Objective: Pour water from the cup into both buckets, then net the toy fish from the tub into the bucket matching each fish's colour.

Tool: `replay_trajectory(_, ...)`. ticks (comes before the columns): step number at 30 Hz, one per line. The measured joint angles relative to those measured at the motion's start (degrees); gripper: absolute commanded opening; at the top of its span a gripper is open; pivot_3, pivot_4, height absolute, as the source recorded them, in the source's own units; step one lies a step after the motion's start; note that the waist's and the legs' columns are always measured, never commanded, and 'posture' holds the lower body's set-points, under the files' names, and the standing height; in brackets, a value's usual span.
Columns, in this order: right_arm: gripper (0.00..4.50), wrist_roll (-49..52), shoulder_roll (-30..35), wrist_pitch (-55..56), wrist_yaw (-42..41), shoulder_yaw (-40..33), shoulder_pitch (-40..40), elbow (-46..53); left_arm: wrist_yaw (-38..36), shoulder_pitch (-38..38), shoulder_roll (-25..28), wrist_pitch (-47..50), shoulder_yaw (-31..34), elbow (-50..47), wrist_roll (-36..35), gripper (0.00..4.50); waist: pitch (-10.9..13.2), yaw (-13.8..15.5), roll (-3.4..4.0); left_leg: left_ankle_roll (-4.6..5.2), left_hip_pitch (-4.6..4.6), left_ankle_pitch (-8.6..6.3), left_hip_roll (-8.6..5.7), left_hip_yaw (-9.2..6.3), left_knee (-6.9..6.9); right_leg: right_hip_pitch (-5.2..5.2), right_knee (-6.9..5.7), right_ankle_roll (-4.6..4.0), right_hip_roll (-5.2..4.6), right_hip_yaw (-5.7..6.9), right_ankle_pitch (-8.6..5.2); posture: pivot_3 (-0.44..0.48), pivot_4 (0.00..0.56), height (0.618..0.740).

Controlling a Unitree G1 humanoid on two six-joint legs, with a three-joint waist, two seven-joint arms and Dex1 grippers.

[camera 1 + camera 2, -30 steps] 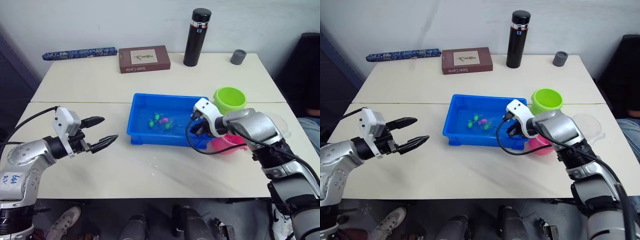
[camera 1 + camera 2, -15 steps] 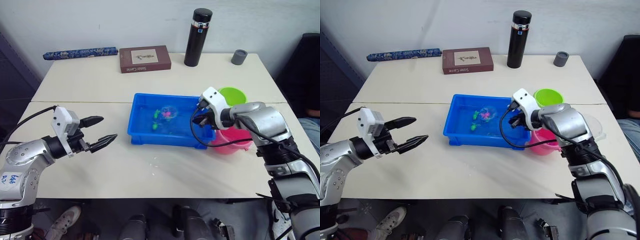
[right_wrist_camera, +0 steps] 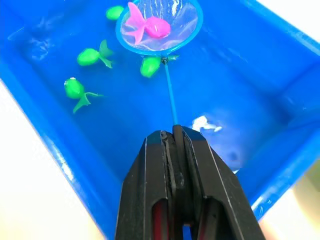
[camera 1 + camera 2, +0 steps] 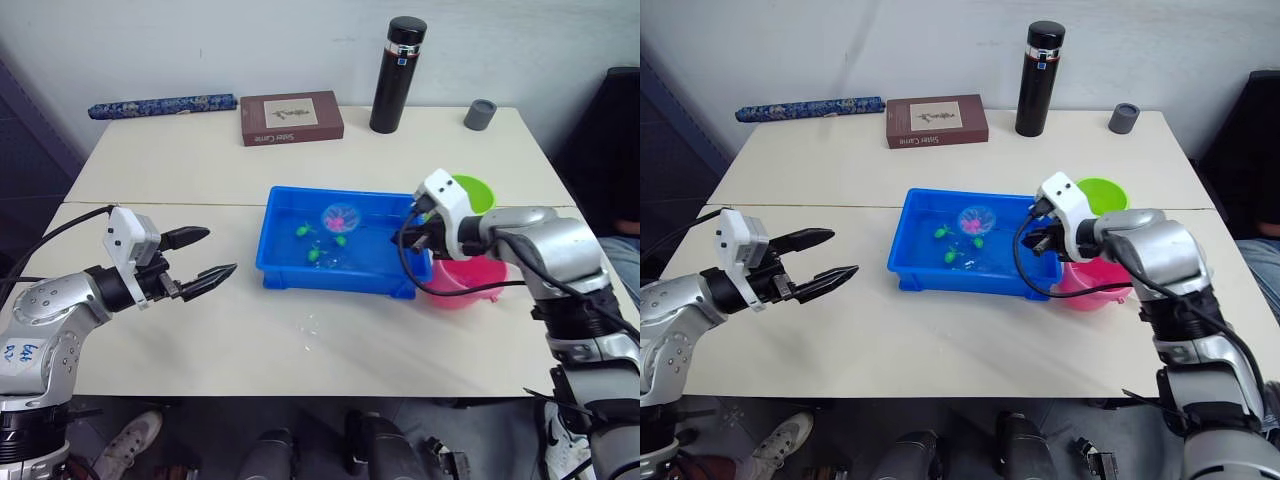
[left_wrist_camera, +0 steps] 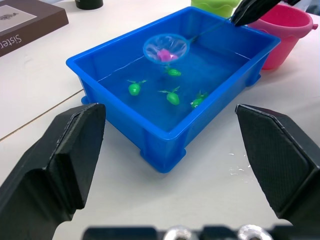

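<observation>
Right gripper [image 3: 175,131]: fingers pressed together on the thin handle of the net, held over the right end of the tub, just left of the pink bucket.
Net [image 3: 159,26]: round, light blue rim, pale mesh; it hangs over the far middle of the tub with one pink fish [image 3: 148,25] lying in the mesh.
Tub [image 4: 290,275]: bright blue tray in the middle of the table, water inside.
Green fish [image 5: 171,96]: four show in the left wrist view, loose in the water, clustered near the tub's centre, below and near the net.
Pink bucket [image 4: 470,285]: stands just right of the tub's near right corner, partly behind the right arm.
Green bucket [image 4: 475,190]: lime green, just beyond the pink one, close to the tub's far right corner.
Left gripper [image 4: 200,257]: fingers spread wide apart, holding nothing, hovering above the table well left of the tub and pointing towards it.
Flask [image 4: 397,75]: tall and black, upright at the far edge of the table, beyond the tub.
Grey cup [image 4: 478,113]: small, to the right of the flask at the far edge.
Book [image 4: 291,117]: brown, lying flat to the left of the flask.
Blue roll [image 4: 160,104]: a long patterned blue roll lies left of the book along the far edge.
Table [image 4: 330,350]: pale, with small water drops on the top near the tub's near edge.
</observation>
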State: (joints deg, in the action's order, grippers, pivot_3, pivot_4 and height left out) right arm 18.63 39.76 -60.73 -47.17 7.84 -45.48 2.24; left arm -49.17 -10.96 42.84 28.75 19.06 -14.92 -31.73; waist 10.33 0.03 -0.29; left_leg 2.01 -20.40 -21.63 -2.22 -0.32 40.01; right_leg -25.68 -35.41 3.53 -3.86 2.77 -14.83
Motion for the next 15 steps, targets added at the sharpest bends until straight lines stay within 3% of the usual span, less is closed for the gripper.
replay_trajectory(15, 0.0, 4.92, 13.66, 8.1, -7.08, -11.26, 13.13, 7.88, -3.62, -7.55, 0.09, -1.44, -4.9, 4.7, 0.45, 4.47, 0.0, 0.12, 0.0, 0.0, -0.01, 0.0, 0.01, -0.04, -0.01, 0.03, 0.08, 0.01, 0.0, 0.04, 0.0, 0.0, 0.15, 0.739)
